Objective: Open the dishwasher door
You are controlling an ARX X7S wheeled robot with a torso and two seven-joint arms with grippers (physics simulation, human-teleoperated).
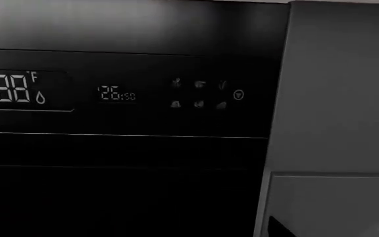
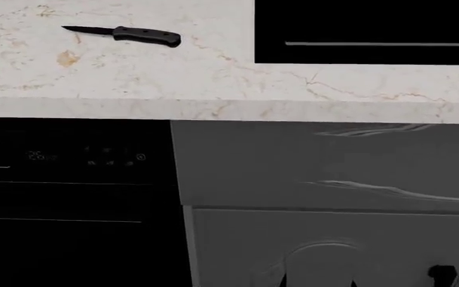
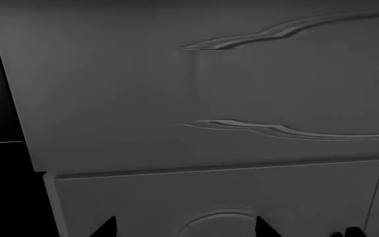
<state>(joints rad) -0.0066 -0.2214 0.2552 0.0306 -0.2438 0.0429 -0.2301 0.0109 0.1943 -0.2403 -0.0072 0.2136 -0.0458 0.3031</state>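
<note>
The dishwasher door (image 1: 124,148) is a glossy black panel that fills the left wrist view, with a lit digital readout and small pale icons on its top strip. It is shut, flush under the countertop. It also shows in the head view (image 2: 70,203) at lower left. My left gripper (image 1: 193,233) is close in front of the door. Only one dark fingertip (image 1: 278,228) shows, against the grey cabinet; the other is lost against the black panel. My right gripper (image 3: 184,229) is open, its two fingertips wide apart in front of the grey cabinet door's arched moulding (image 3: 219,217).
A marble countertop (image 2: 213,84) overhangs the fronts, with a black knife (image 2: 134,34) on it and a black inset (image 2: 369,30) at back right. To the right of the dishwasher are a grey drawer front (image 2: 325,161) and a grey cabinet door (image 2: 238,245) with a dark handle (image 2: 441,274).
</note>
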